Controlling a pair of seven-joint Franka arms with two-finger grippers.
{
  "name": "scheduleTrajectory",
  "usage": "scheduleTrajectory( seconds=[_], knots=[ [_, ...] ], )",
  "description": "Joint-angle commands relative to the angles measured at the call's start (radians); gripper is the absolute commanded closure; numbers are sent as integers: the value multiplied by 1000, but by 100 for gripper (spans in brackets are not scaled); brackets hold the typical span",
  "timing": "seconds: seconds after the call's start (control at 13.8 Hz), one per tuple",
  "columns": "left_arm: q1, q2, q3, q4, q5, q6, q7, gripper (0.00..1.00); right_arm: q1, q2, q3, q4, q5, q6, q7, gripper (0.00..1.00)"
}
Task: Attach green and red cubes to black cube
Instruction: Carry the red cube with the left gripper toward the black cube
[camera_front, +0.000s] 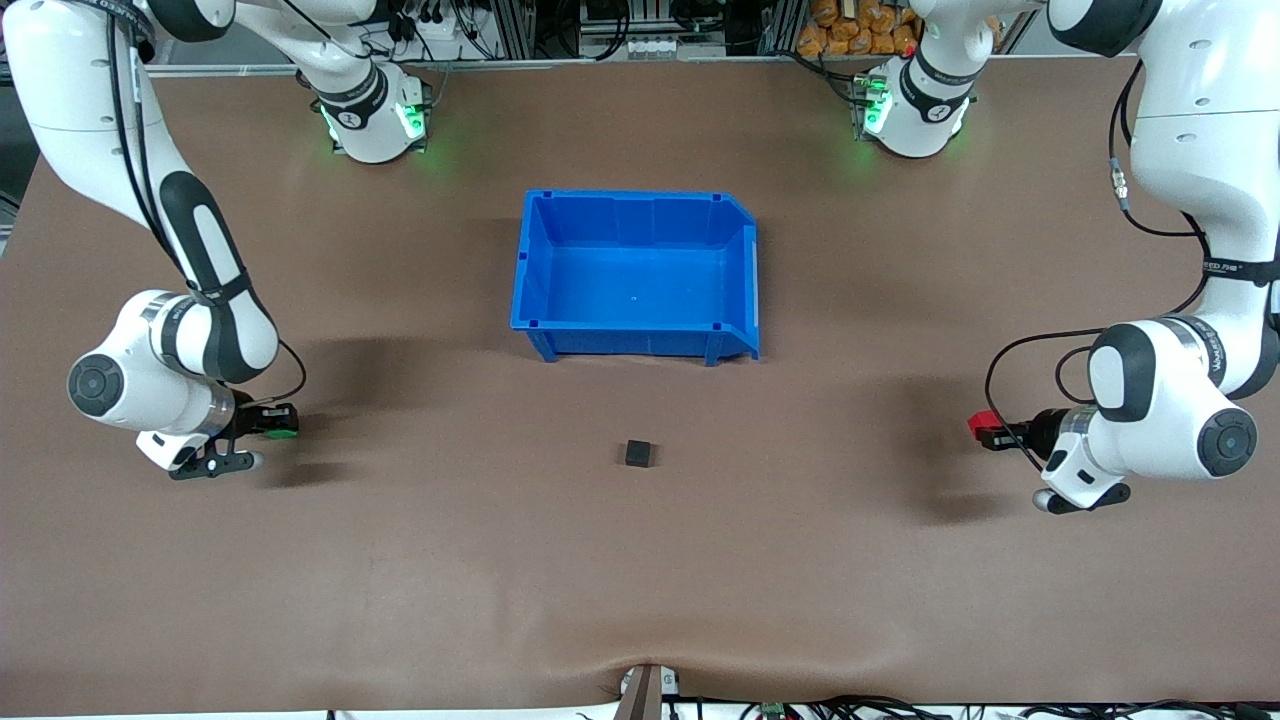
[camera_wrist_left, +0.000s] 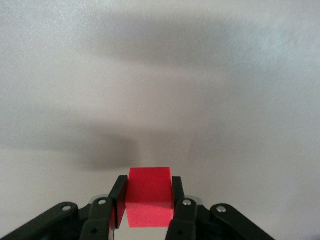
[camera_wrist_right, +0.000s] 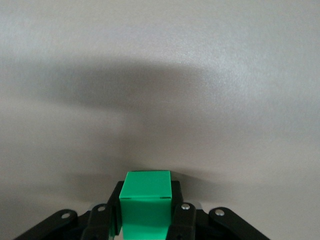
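1. The small matte black cube (camera_front: 639, 454) sits on the brown surface (camera_front: 640, 580), near its middle and nearer to the front camera than the open blue plastic bin (camera_front: 637, 345).
2. Nothing touches the black cube; it lies between the two end effectors and well apart from both.
3. The left end effector (camera_front: 985, 430) is at the left arm's end of the surface, its fingers pointing nearly straight down.
4. Its two black fingers (camera_wrist_left: 118, 200) are clamped on opposite sides of a small bright red cube (camera_wrist_left: 149, 202), which fills the gap between them; in the left wrist view the red cube's top and front faces show.
5. The right end effector (camera_front: 283, 422) is at the right arm's end of the surface, also pointing nearly straight down.
6. Its fingers (camera_wrist_right: 178, 210) are closed on a small bright green cube (camera_wrist_right: 146, 202), held squarely between the pads, with the top face visible in the right wrist view.
7. Both held cubes are low over the surface, each casting a shadow on it; the red one is clear of it, and whether the green one touches it cannot be told.
8. The blue bin stands with nothing visible inside it, in the middle of the surface between the two arm bases.
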Motion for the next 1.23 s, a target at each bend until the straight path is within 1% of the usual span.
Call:
scheduleTrajectory(
  seconds=[0.0,0.07,0.22,0.29,0.43,0.51,0.65,0.79,0.94,1.16],
  knots=[
    [6,11,-2,29,-108,-12,-91,100,-18,-11,4,23,5,-10,-226,97],
    [7,8,-2,43,-142,-12,-103,100,-26,-15,4,33,4,-11,-298,97],
    [-7,3,-14,84,-159,-12,-114,100,-29,-24,4,56,-2,-13,-465,97],
    [-10,5,-32,101,-162,-12,-131,100,-29,-36,4,67,-2,-13,-553,97],
    [-25,5,-77,119,-168,-30,-238,100,-15,-54,6,96,-4,-24,-691,97],
    [-48,3,-86,135,-168,-49,-314,100,-3,-67,7,116,-4,-57,-745,97],
    [-89,6,-101,146,-191,-70,-402,100,34,-67,10,205,-2,-160,-820,97],
    [-126,20,-105,147,-223,-66,-503,100,77,-65,10,282,-1,-237,-854,100],
    [-166,23,-103,146,-228,-64,-658,100,121,-65,10,328,1,-281,-885,100],
    [-178,48,-105,146,-245,-63,-790,100,198,-68,21,359,7,-309,-892,100]
  ],
)
